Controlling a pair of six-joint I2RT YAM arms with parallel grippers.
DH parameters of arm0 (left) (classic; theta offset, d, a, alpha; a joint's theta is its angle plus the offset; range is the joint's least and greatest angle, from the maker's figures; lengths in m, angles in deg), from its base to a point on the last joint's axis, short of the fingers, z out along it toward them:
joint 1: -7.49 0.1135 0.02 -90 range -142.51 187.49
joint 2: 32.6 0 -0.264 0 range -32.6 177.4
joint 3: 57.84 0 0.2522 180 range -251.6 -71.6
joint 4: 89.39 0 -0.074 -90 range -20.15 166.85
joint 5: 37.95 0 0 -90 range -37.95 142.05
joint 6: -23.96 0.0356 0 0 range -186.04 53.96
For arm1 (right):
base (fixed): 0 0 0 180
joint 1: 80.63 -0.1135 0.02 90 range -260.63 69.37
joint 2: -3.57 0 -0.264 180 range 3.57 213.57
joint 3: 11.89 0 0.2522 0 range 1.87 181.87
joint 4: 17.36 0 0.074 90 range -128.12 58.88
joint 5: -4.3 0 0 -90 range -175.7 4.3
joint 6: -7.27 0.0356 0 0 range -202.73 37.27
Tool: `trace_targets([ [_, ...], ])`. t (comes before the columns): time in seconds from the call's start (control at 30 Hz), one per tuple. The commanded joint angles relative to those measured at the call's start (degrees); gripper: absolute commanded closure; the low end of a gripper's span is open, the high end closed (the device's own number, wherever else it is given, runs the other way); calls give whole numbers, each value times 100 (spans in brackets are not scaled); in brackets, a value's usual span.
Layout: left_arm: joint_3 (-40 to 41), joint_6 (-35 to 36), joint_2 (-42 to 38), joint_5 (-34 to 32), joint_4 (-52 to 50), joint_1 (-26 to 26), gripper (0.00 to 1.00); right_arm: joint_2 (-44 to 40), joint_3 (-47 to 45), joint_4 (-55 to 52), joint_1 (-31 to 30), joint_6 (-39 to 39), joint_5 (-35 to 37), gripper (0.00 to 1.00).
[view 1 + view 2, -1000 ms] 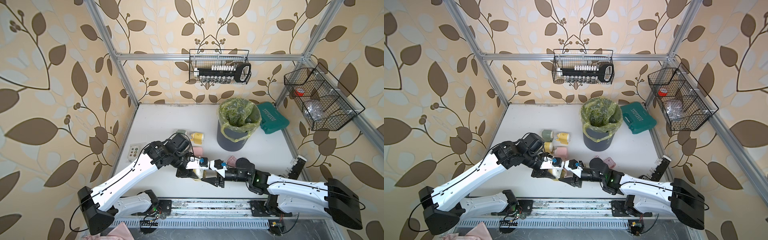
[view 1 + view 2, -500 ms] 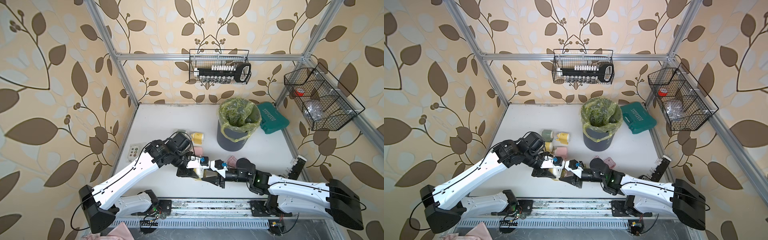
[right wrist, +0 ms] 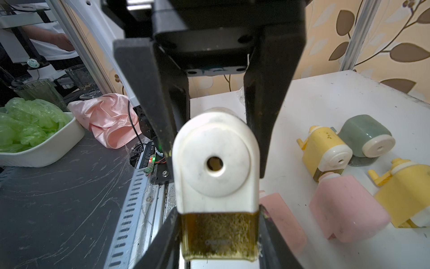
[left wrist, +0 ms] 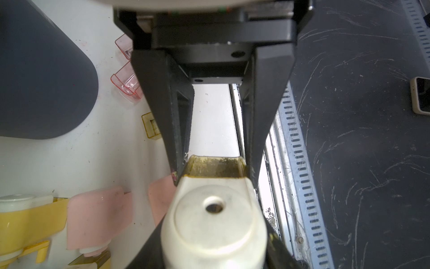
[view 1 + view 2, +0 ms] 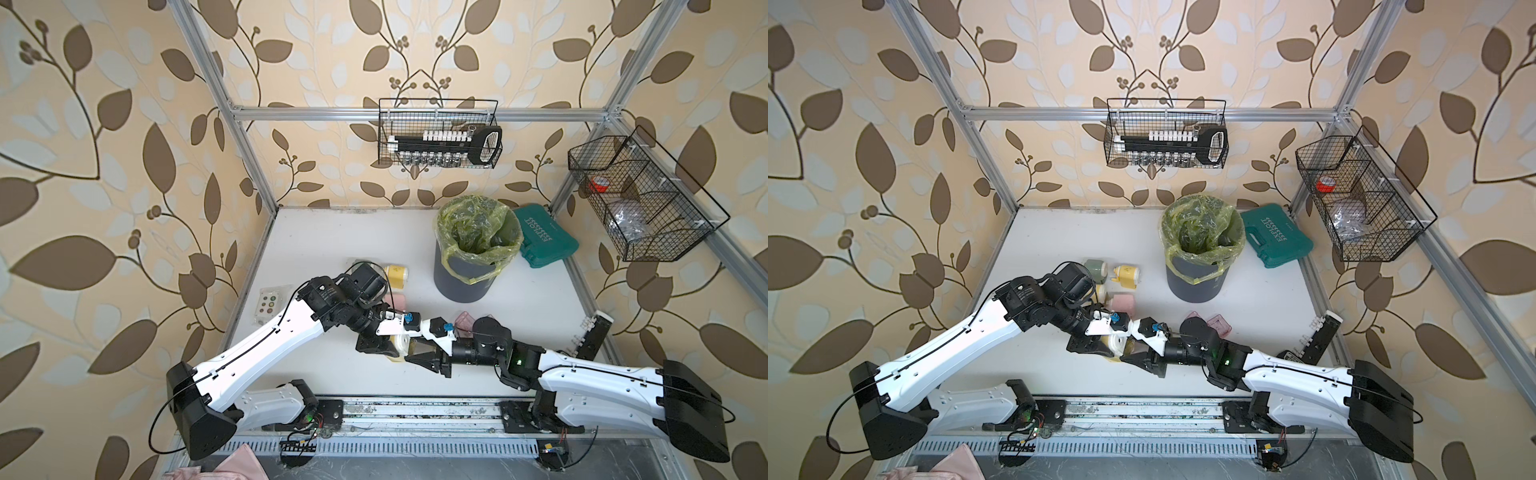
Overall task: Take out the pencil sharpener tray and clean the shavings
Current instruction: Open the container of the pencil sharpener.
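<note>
- Gripping a cream-white plastic pencil sharpener with a round hole in its face, the left gripper had its black fingers clenched on the two sides of the body.
- The right gripper met it head-on, with its fingers pinched tight on the side walls of the translucent amber tray.
- The tray sat at the foot of the sharpener's face, touching it. How far it stood out of its slot could not be told.
- The shavings, fine brownish specks, lay inside the tray and showed through its walls.
- In both top views the held sharpener was on the robot-base side of the dark grey bin lined with a yellow-green bag, a little to the bin's left.
- It was low over the white table. Whether it touched the surface could not be told.
- Left of the bin lay a close cluster of other sharpeners, among them a yellow one, a grey-green one and a pink one.
- Two pink translucent trays lay on the table near the bin, on its robot-base side.
- A teal plastic case lay just beside the bin, on its right.
</note>
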Motion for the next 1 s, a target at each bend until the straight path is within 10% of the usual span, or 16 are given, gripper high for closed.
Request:
trace_targets([
  [0.0, -40, 18, 21, -265, -574, 15, 100, -243, -65, 249, 22, 279, 331, 100],
  [0.97, -42, -100, -43, -397, -566, 6, 100, -1042, -295, -307, 53, -27, 249, 100],
])
